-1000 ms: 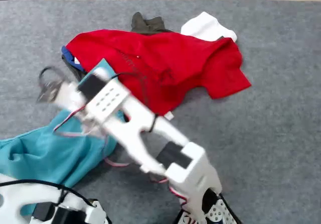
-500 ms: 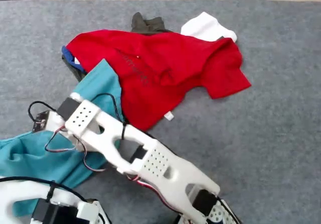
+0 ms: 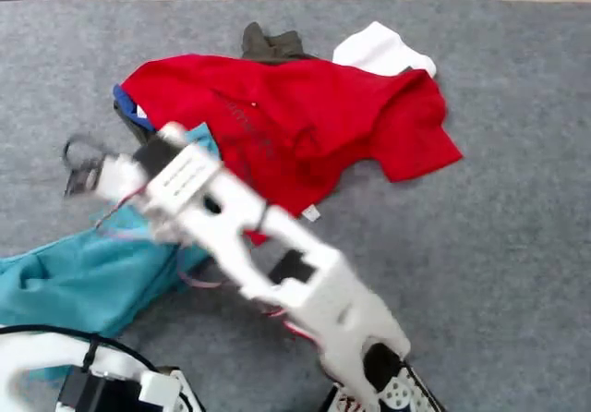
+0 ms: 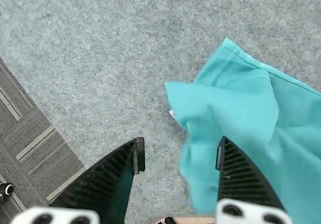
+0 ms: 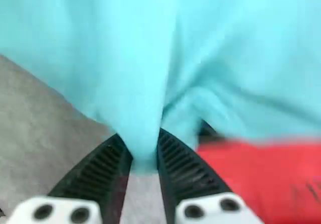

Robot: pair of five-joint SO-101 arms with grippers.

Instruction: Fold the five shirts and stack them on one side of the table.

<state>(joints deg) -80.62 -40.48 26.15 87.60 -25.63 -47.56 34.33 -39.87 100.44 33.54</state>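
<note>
High view, surface: the gray surface (image 3: 517,246) held all the shirts.
High view, red shirt: the red shirt (image 3: 305,126) lay spread out near the middle, a bit toward 12 o'clock.
High view, teal shirt: the teal shirt (image 3: 74,283) lay bunched at 8 o'clock, and its far end touched the red shirt.
High view, other shirts: a white shirt (image 3: 380,50) stuck out at 1 o'clock of the red one. A green-gray shirt (image 3: 270,42) stuck out at 12 o'clock and a blue shirt (image 3: 127,107) at 9 o'clock.
High view, arms: the right arm (image 3: 305,283) stretched from 5 o'clock toward 9 o'clock, over the teal shirt. The left arm (image 3: 138,384) sat at 7 o'clock.
Left wrist view, left tool: the left tool (image 4: 179,148) was wide apart and held nothing. It hung by the teal shirt's edge, with the floor (image 4: 25,143) past the surface.
Right wrist view, right tool: the right tool (image 5: 144,151) pinched a fold of the teal shirt tight, just beside the red shirt.
</note>
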